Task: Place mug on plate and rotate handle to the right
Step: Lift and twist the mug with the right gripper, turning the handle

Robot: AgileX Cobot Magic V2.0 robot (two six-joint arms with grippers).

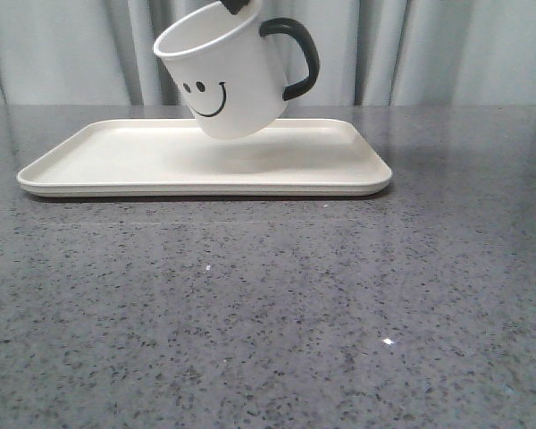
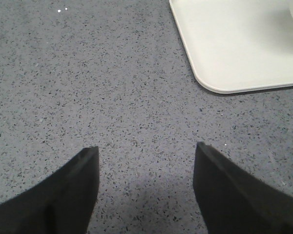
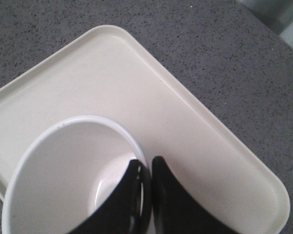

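The white mug (image 1: 228, 76) with a black smiley face hangs tilted in the air just above the cream plate (image 1: 98, 156). Its black handle (image 1: 297, 55) points right. My right gripper (image 1: 236, 5) is shut on the mug's rim at the top edge of the front view. In the right wrist view one finger sits inside the mug (image 3: 63, 170) and one outside, the gripper (image 3: 149, 168) over the plate (image 3: 195, 146). My left gripper (image 2: 146, 153) is open and empty over bare table, beside a corner of the plate (image 2: 234, 58).
The grey speckled table (image 1: 268, 313) stretches in front of the plate. Pale curtains (image 1: 447, 49) hang behind the table's far edge.
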